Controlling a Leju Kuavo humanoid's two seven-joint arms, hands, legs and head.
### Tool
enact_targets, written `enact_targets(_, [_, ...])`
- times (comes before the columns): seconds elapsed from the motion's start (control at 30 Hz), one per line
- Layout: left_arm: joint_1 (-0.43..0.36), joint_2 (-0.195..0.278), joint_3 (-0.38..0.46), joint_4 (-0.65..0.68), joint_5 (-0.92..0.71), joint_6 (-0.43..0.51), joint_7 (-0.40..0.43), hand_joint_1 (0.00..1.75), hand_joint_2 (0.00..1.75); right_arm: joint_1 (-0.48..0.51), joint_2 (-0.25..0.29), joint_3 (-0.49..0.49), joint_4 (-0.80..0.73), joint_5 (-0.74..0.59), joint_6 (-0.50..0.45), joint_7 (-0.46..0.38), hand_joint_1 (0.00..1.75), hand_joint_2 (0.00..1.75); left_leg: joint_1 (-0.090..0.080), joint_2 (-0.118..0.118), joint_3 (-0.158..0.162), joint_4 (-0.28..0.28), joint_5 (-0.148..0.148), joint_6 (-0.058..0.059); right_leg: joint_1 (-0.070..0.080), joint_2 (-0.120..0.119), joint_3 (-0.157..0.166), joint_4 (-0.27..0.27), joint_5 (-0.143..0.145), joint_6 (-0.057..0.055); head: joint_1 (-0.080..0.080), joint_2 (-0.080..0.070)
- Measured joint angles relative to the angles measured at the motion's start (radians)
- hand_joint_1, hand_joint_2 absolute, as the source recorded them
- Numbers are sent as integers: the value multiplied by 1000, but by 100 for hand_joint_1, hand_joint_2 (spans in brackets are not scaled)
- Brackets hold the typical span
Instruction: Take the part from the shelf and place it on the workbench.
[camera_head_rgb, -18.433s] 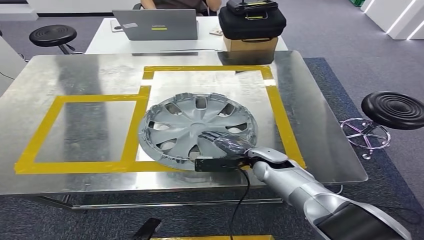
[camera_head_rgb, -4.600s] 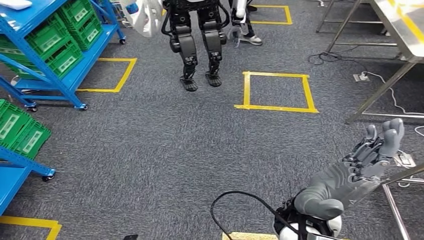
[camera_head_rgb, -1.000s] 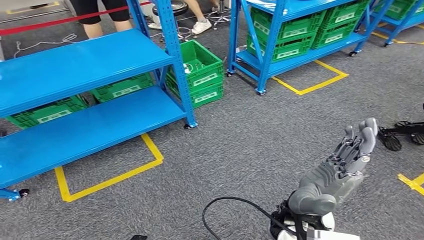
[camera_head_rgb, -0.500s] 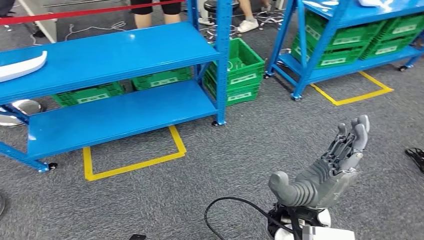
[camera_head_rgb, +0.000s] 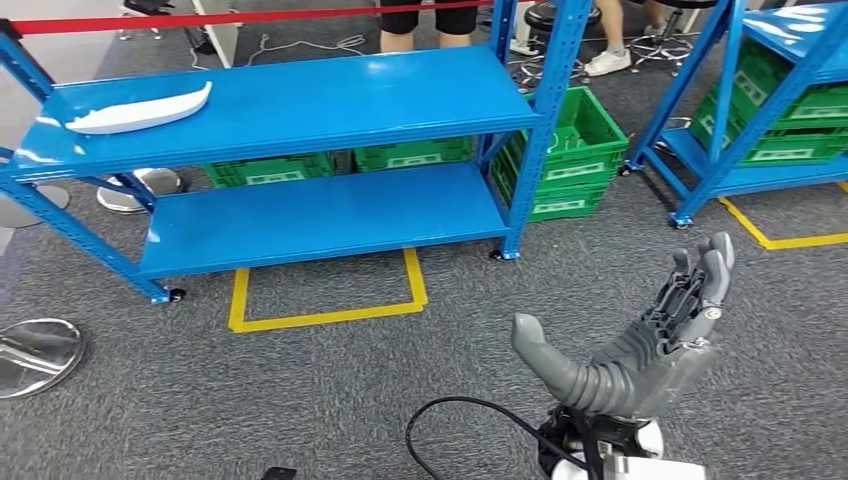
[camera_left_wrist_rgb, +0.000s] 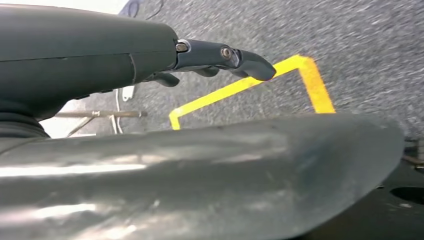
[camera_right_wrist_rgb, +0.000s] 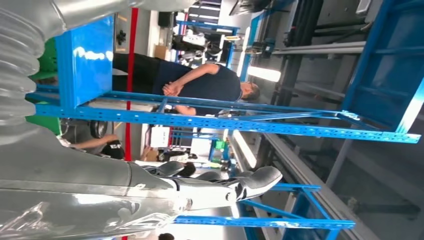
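Observation:
A white curved part (camera_head_rgb: 140, 110) lies on the top level of the blue shelf (camera_head_rgb: 300, 100), toward its left end. My right hand (camera_head_rgb: 640, 345) is raised low at the right of the head view, well short of the shelf, with fingers straight, thumb spread and nothing in it. The right wrist view has the same right hand (camera_right_wrist_rgb: 150, 190) empty, with blue shelf frames and a person behind it. My left hand (camera_left_wrist_rgb: 150, 65) hangs over grey carpet and yellow floor tape, its fingers stretched out and holding nothing.
Green crates (camera_head_rgb: 560, 160) sit under and beside the shelf. A second blue shelf (camera_head_rgb: 780, 100) stands at the right. A yellow tape square (camera_head_rgb: 325, 300) marks the carpet before the shelf. A silver disc (camera_head_rgb: 35, 350) lies at the left. People's legs (camera_head_rgb: 430, 15) stand behind a red barrier tape.
The camera has turned: the blue shelf slid toward the centre of the view and the white part came fully into sight. My right hand stays raised and empty, thumb spread wider.

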Motion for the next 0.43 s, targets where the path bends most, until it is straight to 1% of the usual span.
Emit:
enact_targets(0.03, [1, 0, 0, 0, 0, 0, 0, 0, 0, 0, 0, 1, 0, 0, 0, 0, 0, 175, -1, 18, -7, 10, -8, -5, 0, -13, 1, -3, 2, -7, -3, 0])
enact_targets(0.07, [0, 0, 0, 0, -1, 0, 0, 0, 0, 0, 0, 2, 0, 1, 0, 0, 0, 175, -3, 45, -22, 39, -26, -8, -1, -29, 3, -6, 4, -13, -7, 0])
enact_targets(0.1, [-1, 0, 0, 0, -1, 0, 0, 0, 0, 1, -1, 3, 0, 1, 0, 1, 0, 175, -5, 78, -46, 86, -54, -11, 0, -44, 4, -7, 5, -18, -12, 0])
enact_targets(0.13, [-2, 0, 0, 0, -1, -1, -2, 0, 0, 2, -1, 4, 0, 2, 0, 1, 0, 175, -6, 105, -78, 150, -86, -14, 2, -59, 3, -8, 4, -22, -15, 0])
enact_targets(0.17, [-2, 0, 0, 0, -1, -2, -4, 0, 0, 3, -2, 4, 0, 3, 0, 2, 0, 175, -6, 117, -110, 213, -112, -16, 4, -76, 3, -8, 3, -23, -16, 0])
enact_targets(0.2, [-2, 0, 0, 0, 0, -3, -7, 0, 0, 4, -3, 4, 0, 4, 0, 3, 0, 175, -5, 123, -131, 256, -124, -16, 6, -92, 2, -8, 2, -25, -17, 0])
enact_targets(0.23, [-1, 0, 0, 0, 0, -4, -10, 0, 0, 4, -3, 4, 0, 5, 0, 4, 0, 175, -5, 126, -136, 267, -118, -16, 7, -108, 2, -8, 1, -25, -17, 0])
enact_targets(0.27, [0, 0, 0, 0, 1, -5, -12, 0, 0, 4, -4, 4, 0, 5, 0, 6, 0, 175, -6, 129, -119, 241, -96, -13, 8, -122, 3, -8, 1, -25, -17, 0])
enact_targets(0.3, [0, 0, 0, 0, 2, -5, -13, 0, 0, 3, -4, 4, 0, 6, 0, 7, 0, 175, -7, 140, -86, 185, -65, -10, 9, -135, 5, -8, -1, -24, -16, 0])
enact_targets(0.33, [0, 0, 0, 0, 2, -5, -14, 0, 0, 3, -4, 5, 0, 6, 0, 8, 0, 175, -11, 166, -47, 121, -38, -5, 12, -146, 7, -7, -3, -22, -17, 0])
enact_targets(0.37, [-2, -1, 0, 0, 2, -5, -15, 0, 0, 2, -4, 6, 0, 7, 0, 8, 0, 175, -14, 189, -14, 64, -21, 1, 15, -156, 9, -6, -6, -18, -18, 0])
enact_targets(0.4, [-3, -1, 0, 0, 2, -5, -15, 0, 0, 2, -5, 6, 0, 7, 0, 10, 0, 175, -18, 208, 7, 27, -14, 7, 19, -166, 10, -5, -8, -14, -18, 0])
enact_targets(0.43, [-4, -1, 0, 0, 2, -5, -15, 0, 0, 2, -5, 6, 0, 8, 0, 11, 0, 175, -20, 221, 16, 11, -14, 10, 22, -171, 11, -4, -10, -11, -18, 0])
